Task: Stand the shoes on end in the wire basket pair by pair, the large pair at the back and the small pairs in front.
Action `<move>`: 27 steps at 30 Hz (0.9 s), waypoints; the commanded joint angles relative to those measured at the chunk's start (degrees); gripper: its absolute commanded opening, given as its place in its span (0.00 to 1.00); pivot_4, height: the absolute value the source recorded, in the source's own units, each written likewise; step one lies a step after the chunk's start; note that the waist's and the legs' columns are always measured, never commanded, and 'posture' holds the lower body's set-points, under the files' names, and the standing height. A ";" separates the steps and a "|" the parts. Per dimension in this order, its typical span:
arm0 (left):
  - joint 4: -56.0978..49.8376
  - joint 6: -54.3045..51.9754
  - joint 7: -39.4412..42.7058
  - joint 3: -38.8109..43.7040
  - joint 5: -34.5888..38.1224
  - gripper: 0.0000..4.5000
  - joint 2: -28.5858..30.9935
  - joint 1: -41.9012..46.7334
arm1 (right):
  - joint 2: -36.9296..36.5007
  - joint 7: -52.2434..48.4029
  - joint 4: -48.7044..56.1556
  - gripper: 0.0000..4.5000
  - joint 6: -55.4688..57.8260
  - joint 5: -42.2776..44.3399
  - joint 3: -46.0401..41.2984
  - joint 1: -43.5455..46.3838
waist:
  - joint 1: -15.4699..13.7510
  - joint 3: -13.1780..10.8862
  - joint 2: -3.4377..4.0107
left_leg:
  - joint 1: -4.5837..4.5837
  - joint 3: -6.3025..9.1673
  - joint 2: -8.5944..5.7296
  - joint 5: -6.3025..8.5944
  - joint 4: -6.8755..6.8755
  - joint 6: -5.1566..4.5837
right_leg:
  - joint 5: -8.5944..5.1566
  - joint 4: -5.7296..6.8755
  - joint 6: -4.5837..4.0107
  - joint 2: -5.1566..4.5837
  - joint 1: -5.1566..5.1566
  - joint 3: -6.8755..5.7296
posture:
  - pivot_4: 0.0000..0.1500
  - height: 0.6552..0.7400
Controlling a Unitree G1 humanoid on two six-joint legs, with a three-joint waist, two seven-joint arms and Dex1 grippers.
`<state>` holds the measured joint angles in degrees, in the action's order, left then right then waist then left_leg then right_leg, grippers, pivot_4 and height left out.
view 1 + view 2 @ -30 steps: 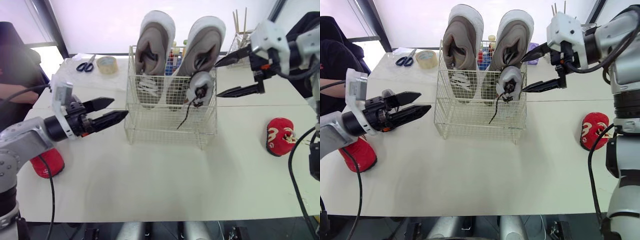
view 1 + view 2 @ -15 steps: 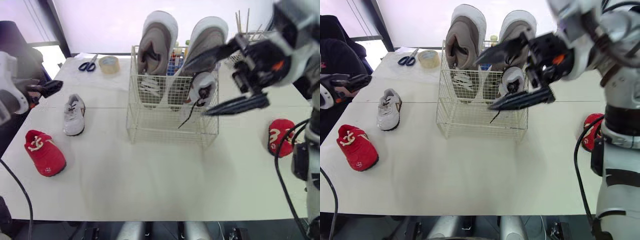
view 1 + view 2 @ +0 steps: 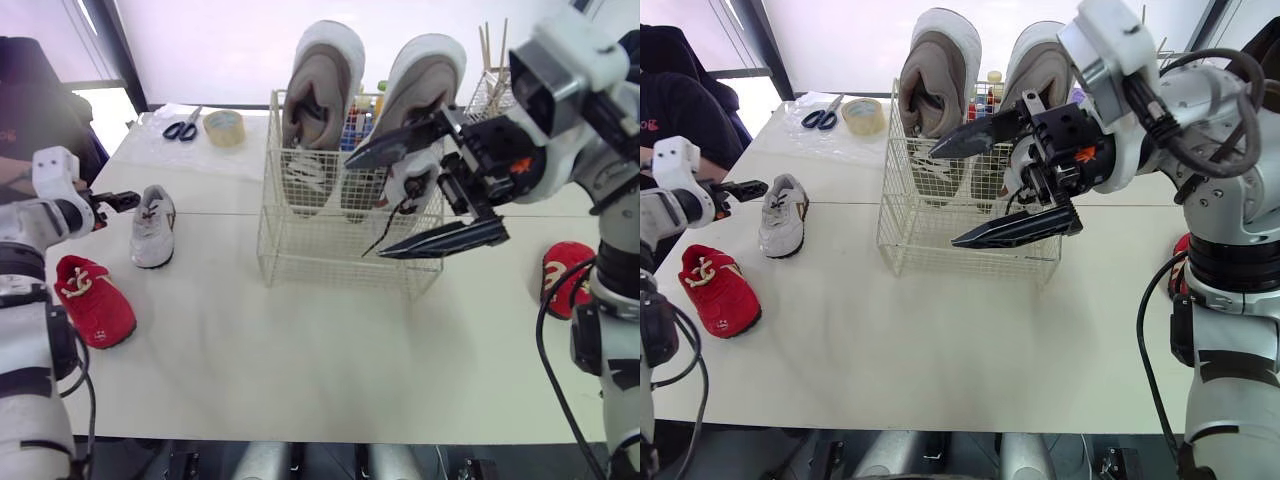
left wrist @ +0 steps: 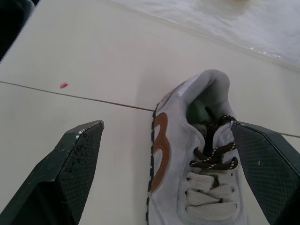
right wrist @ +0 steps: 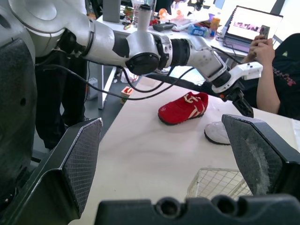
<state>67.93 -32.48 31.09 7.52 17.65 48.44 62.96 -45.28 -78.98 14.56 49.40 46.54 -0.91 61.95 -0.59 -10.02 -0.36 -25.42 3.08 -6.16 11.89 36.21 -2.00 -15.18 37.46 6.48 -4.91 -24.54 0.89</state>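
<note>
The wire basket (image 3: 320,255) holds the large beige pair on end at the back: one shoe (image 3: 318,75) and its mate (image 3: 428,80). A small grey shoe (image 3: 408,186) with a dangling lace stands in the front right. Its mate (image 3: 153,225) lies on the table to the left, with a red shoe (image 3: 93,312) nearer. The other red shoe (image 3: 566,281) lies far right. My left gripper (image 4: 166,125) is open, with both fingers still short of the grey shoe, above and to its left. My right gripper (image 3: 367,208) hangs open in front of the basket, holding nothing.
Scissors (image 3: 182,128) and a tape roll (image 3: 225,127) lie at the back left on a plastic sheet. A second wire holder with sticks (image 3: 490,85) stands behind the basket at the right. A person sits at the far left (image 3: 40,110).
My left arm swung out left and is now beside and above the grey shoe. My right gripper moved from the basket's right side to in front of it.
</note>
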 commanded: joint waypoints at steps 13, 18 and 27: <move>9.19 9.86 -13.05 7.83 -5.45 0.60 -7.29 0.35 | -4.59 6.55 4.83 1.00 2.93 5.01 -3.56 0.16 | -0.11 0.04 -0.08 | -0.01 0.00 0.00 0.01 0.05 -0.01 | 0.00 0.10 0.00 -0.02 -0.01 0.00 | 1.00 1.00; 8.88 9.92 -12.41 9.37 -5.82 0.05 -6.75 1.63 | -5.14 8.06 5.58 1.00 3.07 5.25 -3.44 -0.35 | 0.01 0.06 -0.11 | 0.00 0.00 0.00 0.01 0.08 -0.02 | 0.00 0.14 0.01 -0.03 -0.02 0.00 | 1.00 1.00; 0.35 22.04 -1.58 11.35 -3.56 0.02 -6.74 9.19 | -5.19 9.06 5.23 1.00 1.23 3.54 -2.23 -1.29 | -0.19 -0.05 -0.41 | -0.13 0.02 -0.01 0.01 0.17 -0.01 | 0.00 0.24 0.01 -0.03 -0.11 -0.05 | 1.00 1.00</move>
<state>75.42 -17.26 25.94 17.05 12.02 40.89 67.35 -50.02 -70.17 18.95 51.79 50.46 -2.44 60.54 -0.77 -10.07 -0.77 -25.64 3.13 -6.17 11.90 36.45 -2.00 -15.17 37.70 6.48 -4.95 -24.69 0.81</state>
